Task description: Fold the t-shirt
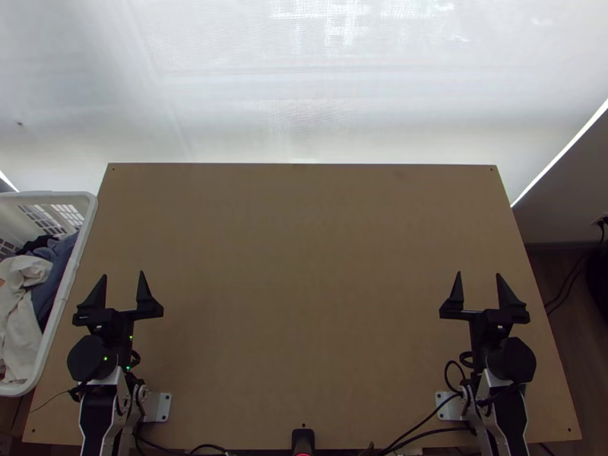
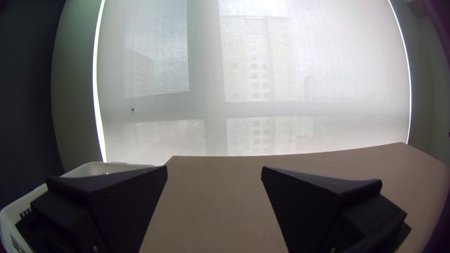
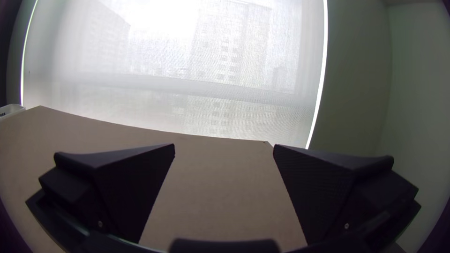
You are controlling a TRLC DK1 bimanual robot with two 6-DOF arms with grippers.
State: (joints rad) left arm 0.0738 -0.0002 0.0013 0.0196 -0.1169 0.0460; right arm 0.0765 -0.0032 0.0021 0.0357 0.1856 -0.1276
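The left gripper [image 1: 122, 274] and right gripper [image 1: 479, 273] have each 2 black wedge-shaped fingers, spread wide. Beside the flat wooden table [image 1: 304, 266], 1 white slotted basket [image 1: 45, 196] holds bunched cloths [image 1: 19, 323].

The left gripper [image 1: 122, 287] and right gripper [image 1: 478, 287] point up the top view, fingers spread wide apart; each arm stands near its own base, reaching straight forward

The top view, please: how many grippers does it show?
2: the left gripper, open, over the table's lower left near the white basket, and the right gripper, open, over the table's lower right.
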